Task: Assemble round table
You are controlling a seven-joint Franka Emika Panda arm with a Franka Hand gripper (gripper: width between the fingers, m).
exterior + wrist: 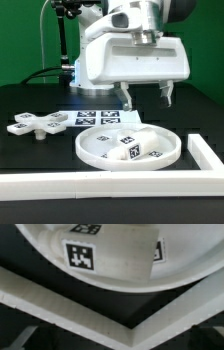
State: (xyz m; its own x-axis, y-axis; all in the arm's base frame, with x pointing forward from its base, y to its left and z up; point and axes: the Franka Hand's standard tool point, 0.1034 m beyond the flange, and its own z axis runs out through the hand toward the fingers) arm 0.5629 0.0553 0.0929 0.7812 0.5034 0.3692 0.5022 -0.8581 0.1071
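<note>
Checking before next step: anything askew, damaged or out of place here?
Nothing stands out. The large rimmed white plastic disc lies flat near the corner of the white border rail; the small white cross-shaped piece stands on its short stem beside it; the claw hangs open, empty.

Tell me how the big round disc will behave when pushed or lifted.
The disc looks like rigid white plastic: probably stiff and light. Lying flat, it should slide, not roll. Its smooth rim may slip in a pinch.
</note>
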